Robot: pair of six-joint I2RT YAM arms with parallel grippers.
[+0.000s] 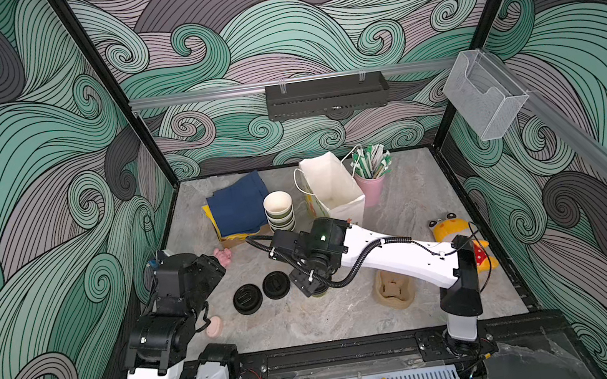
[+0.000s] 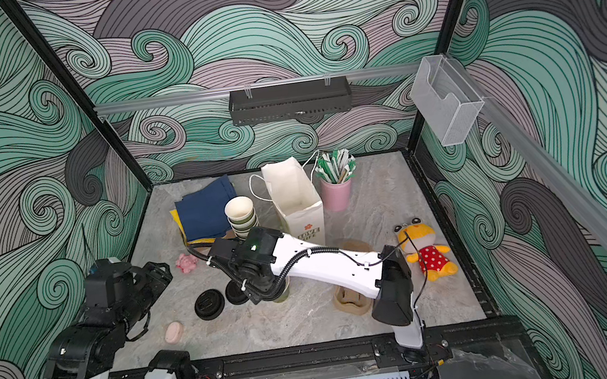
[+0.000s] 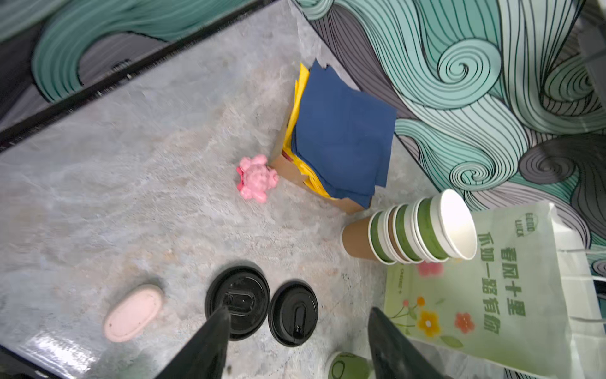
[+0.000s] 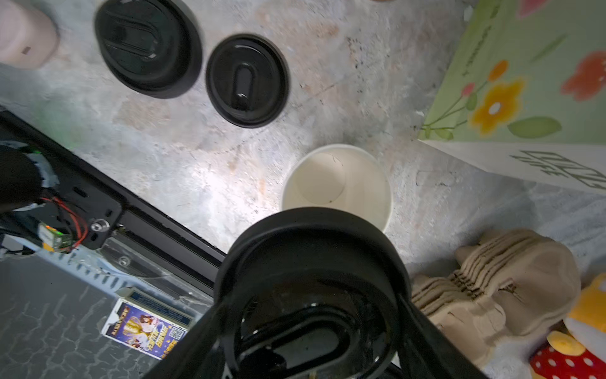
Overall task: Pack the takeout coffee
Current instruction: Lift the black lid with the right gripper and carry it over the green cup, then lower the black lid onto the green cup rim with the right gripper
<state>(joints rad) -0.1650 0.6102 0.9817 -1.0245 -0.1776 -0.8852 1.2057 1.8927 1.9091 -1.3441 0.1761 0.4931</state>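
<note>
Right gripper (image 4: 310,311) is clamped on a round black plastic sip lid (image 4: 308,236), fingers on opposite sides of its rim. The held lid hangs over a small olive-green paper cup with white inside (image 4: 337,183). The cup is upright, open, and near the centre of the grey marbled tabletop (image 1: 313,326). In a top view only a sliver of its green side (image 2: 283,293) shows under the wrist. Whether lid and cup rim touch: can't tell.

A second black lid (image 1: 276,285) lies flat at the cup's 9 o'clock. A third black lid (image 1: 247,299) is just beside that one, further out toward 9.

Left gripper (image 3: 298,310) has its jaws apart with nothing between them. It hangs above the table's 9 o'clock side, pointed toward the two loose lids.

A stack of nested paper cups (image 1: 279,210) stands at the open cup's 11 o'clock. A white paper bag with a green floral side (image 1: 330,190) stands upright with its mouth open at 12 to 1. A pink cup of green-white straws (image 1: 371,189) is just beside the bag at 1 o'clock. A brown pulp cup carrier (image 1: 393,288) sits at 3 o'clock.
</note>
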